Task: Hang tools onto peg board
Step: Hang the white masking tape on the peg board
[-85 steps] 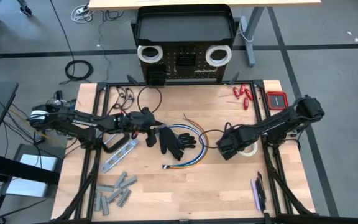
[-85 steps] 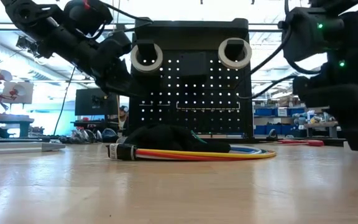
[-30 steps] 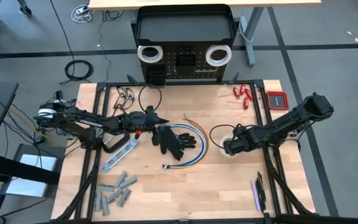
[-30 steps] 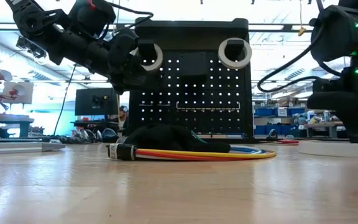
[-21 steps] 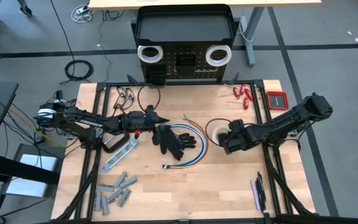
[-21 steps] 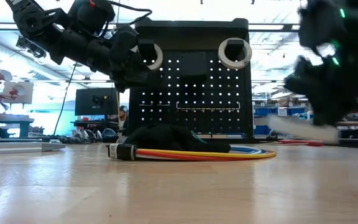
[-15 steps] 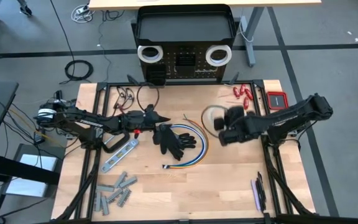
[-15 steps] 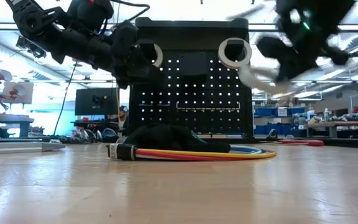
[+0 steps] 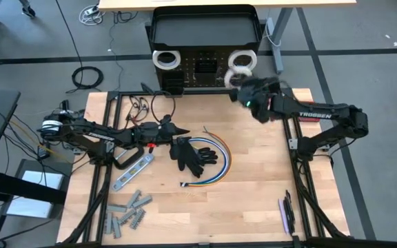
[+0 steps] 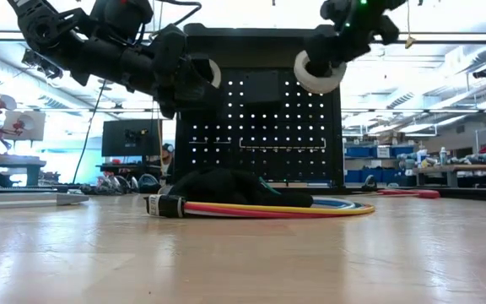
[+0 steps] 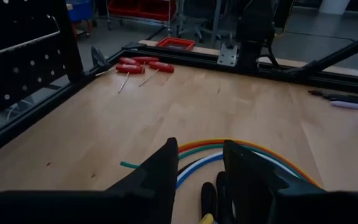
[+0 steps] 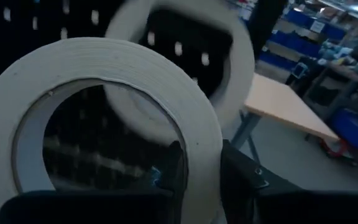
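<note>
Right gripper (image 12: pixel 197 165) risen from wooden table (image 9: pixel 253 200) to peg board (image 10: pixel 260 135), jaws holding tape roll (image 12: pixel 104 112), left jaws narrowly apart

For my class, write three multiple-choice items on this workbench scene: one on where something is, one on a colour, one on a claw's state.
1. Where do the red-handled tools lie?
A. On the table's far right corner, near the peg board
B. In the peg board's top tray
C. Among the grey metal pieces

2. What colour is the glove at the table's middle?
A. White
B. Black
C. Red

3. What is the right claw doing?
A. Resting open on the table
B. Gripping the flat bar
C. Holding a white tape roll up at the peg board

Answers:
1 A, the red-handled tools lie on the wood by the peg board.
2 B, the glove is black beside the coloured cables.
3 C, the right claw pinches the tape roll before the panel, in front of a hung roll.
</note>
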You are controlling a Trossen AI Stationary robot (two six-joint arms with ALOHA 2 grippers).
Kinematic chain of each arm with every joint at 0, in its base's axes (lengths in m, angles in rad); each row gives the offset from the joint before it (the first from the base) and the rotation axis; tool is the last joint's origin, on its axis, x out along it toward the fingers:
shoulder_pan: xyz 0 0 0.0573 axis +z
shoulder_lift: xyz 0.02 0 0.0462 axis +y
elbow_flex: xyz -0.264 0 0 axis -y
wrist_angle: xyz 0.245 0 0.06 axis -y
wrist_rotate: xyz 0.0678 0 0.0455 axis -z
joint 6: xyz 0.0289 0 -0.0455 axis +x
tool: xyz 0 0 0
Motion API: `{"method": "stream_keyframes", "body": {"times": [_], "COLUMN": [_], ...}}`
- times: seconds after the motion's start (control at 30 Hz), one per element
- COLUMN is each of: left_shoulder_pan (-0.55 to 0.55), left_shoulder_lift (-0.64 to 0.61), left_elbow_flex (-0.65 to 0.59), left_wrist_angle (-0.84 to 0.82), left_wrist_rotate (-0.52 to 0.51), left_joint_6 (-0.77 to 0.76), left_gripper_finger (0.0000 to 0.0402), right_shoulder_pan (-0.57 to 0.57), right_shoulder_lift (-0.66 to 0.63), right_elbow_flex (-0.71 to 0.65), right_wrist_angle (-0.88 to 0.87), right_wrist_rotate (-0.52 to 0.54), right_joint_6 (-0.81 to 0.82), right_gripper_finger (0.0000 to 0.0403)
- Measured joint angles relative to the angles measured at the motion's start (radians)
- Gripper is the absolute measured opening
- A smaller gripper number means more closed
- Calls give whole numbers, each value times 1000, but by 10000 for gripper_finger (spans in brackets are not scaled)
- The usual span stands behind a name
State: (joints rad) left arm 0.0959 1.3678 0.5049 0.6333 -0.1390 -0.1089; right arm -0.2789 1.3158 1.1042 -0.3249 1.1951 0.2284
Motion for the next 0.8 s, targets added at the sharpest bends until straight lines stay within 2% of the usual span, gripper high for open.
{"method": "stream_keyframes", "body": {"times": [0.1, 0.17, 0.4, 0.8], "left_shoulder_pan": [0, 0, 0, 0], "left_shoulder_lift": [0, 0, 0, 0], "left_elbow_flex": [0, 0, 0, 0], "left_wrist_angle": [-1, -3, -17, -20], "left_wrist_rotate": [0, 0, 10, 11], "left_joint_6": [-5, -10, -26, -27], "left_gripper_finger": [136, 136, 136, 136], "right_shoulder_pan": [-61, -90, -148, -233], "right_shoulder_lift": [-10, -16, -15, -7], "right_elbow_flex": [2, 2, 2, 2], "right_wrist_angle": [188, 238, 250, 254], "right_wrist_rotate": [-32, -31, -47, -161], "right_joint_6": [-115, -151, -177, -190], "right_gripper_finger": [81, 82, 83, 84]}}
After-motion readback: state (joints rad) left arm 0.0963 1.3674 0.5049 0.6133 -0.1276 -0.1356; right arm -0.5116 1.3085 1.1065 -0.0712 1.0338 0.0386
